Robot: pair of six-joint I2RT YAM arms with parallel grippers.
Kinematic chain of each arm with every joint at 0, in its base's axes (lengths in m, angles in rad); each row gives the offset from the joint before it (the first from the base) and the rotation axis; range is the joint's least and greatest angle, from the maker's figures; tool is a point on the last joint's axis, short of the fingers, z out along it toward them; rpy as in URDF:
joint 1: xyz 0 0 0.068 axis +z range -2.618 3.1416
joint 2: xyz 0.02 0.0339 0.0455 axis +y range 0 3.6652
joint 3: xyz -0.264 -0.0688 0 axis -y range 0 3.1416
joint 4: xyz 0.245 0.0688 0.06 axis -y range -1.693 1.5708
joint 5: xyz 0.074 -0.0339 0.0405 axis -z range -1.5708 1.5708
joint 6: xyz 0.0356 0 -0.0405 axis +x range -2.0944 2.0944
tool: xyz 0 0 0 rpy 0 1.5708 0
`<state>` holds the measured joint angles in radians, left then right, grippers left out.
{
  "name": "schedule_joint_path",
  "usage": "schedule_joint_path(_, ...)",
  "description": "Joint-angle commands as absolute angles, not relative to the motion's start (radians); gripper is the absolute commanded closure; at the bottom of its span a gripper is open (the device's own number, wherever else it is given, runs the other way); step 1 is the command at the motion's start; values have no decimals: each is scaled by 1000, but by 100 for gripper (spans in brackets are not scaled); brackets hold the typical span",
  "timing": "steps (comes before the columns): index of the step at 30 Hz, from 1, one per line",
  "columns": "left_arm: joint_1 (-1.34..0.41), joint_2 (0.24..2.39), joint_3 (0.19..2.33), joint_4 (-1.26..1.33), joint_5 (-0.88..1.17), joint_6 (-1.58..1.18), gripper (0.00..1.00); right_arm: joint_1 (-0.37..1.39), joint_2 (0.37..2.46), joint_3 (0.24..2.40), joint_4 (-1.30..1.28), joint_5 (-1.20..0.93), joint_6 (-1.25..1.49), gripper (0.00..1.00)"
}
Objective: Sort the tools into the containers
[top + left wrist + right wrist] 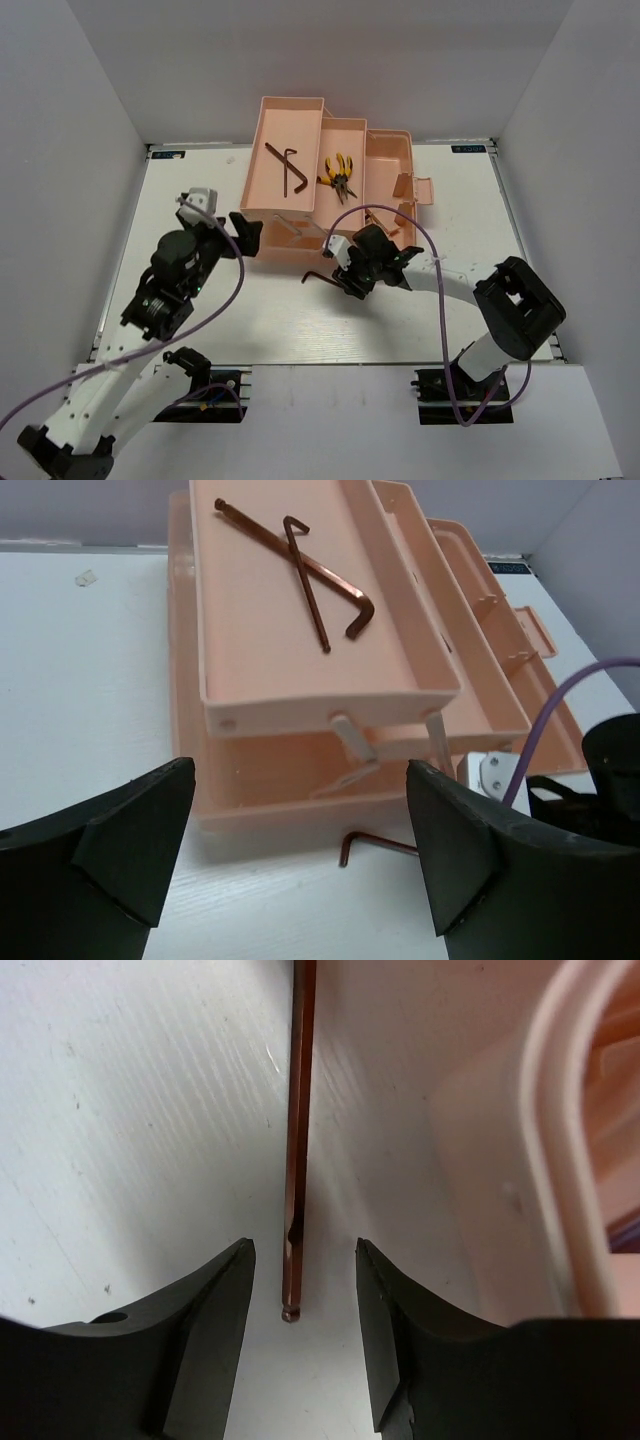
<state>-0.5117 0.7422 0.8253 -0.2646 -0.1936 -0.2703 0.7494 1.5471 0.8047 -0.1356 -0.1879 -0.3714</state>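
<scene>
The salmon-pink toolbox [382, 165] stands open at the back of the table. Two brown hex keys [287, 168] lie crossed in its top left tray, also in the left wrist view [312, 575]. Two yellow-handled pliers [339, 175] lie in the middle tray. A third hex key [318, 277] lies on the table in front of the box. My right gripper [347, 277] is open, low over it, with the key's long end [297, 1160] between the fingers, untouched. My left gripper [240, 232] is open and empty, left of the box front; the key's bend shows ahead [355, 845]. No screwdrivers show.
The box's lower front wall [290, 815] and pale plastic hinge arms [350, 742] sit close ahead of the left gripper. The box lid latch [422, 190] juts out at the right. A purple cable [400, 215] loops over the right arm. White walls surround the table.
</scene>
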Motion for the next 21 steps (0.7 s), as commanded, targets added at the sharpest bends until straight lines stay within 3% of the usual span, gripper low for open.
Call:
schedule_joint_path(1, -508, 648, 744, -276, -161, -232, 2, 765, 1571, 795, -26, -82, -308, 49)
schedule_joint_path(13, -508, 620, 726, -324, -179, -232, 1, 802, 1634, 773, -28, -35, -313, 52)
schedule_joint_path(18, -508, 600, 726, -324, -190, -232, 1, 807, 1634, 753, -51, -32, -322, 65)
schedule_joint_path(21, -508, 600, 726, -333, -201, -232, 1, 814, 1625, 738, -72, -31, -327, 77)
